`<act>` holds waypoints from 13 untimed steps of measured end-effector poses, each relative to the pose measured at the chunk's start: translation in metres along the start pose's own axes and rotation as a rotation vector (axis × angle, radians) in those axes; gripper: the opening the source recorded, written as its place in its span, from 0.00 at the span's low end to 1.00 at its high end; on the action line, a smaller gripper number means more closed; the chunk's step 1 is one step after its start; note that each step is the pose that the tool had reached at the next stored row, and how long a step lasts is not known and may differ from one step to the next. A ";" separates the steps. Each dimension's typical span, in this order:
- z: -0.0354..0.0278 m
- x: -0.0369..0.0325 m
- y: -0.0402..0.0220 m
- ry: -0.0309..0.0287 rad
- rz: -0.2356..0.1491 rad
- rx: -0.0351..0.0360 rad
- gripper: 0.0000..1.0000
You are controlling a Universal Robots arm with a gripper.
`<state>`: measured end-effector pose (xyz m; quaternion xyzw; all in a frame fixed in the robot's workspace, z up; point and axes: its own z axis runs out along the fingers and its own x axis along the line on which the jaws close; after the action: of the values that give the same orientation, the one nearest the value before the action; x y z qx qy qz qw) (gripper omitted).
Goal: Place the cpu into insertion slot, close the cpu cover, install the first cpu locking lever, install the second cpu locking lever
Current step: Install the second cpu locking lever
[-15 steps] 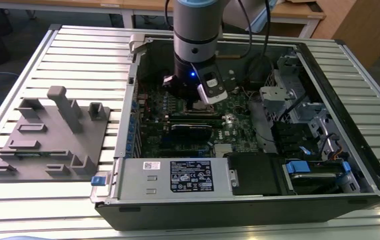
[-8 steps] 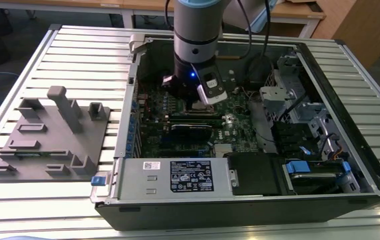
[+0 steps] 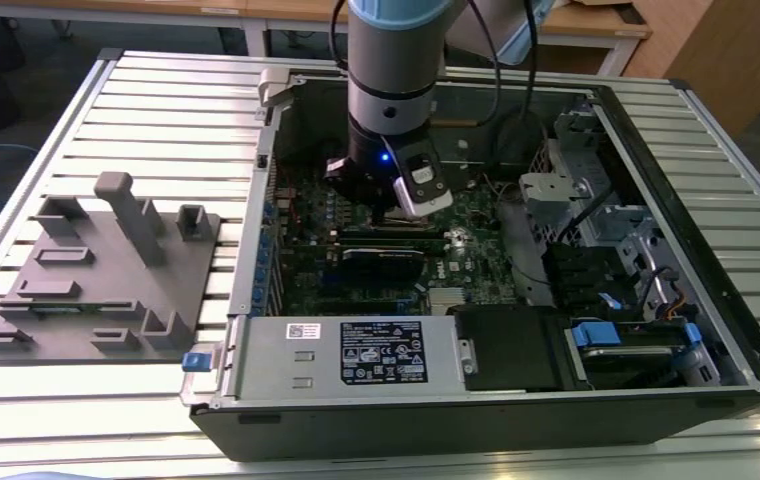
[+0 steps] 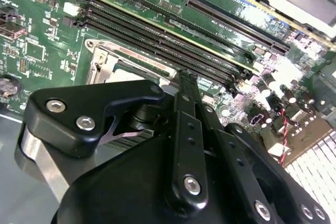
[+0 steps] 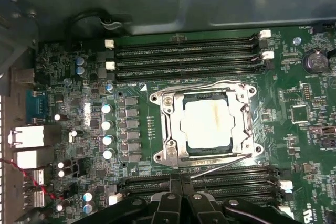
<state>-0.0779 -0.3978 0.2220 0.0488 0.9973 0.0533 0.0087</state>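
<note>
While seated in insertion slot [image 5: 206, 124], cpu [image 5: 207, 124] shows pale, square top.

White-and-black printed label [image 3: 383, 351] on grey power supply box [image 3: 287, 365], text unreadable

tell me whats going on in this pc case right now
A robot arm reaches down into an open computer case, its gripper hanging just above the green motherboard. In the first wrist view the cpu sits in the insertion slot, with the cpu cover closed over it, framing the chip. The gripper holds nothing.
</note>
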 end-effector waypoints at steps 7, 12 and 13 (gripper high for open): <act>0.0052 0.0022 -0.0008 -0.0001 0.000 -0.0001 0.11; 0.0097 0.0055 -0.0016 0.0000 0.000 0.0001 0.11; 0.0111 0.0057 -0.0018 0.0000 0.000 0.0000 0.11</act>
<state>-0.0835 -0.3979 0.2107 0.0488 0.9974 0.0533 0.0087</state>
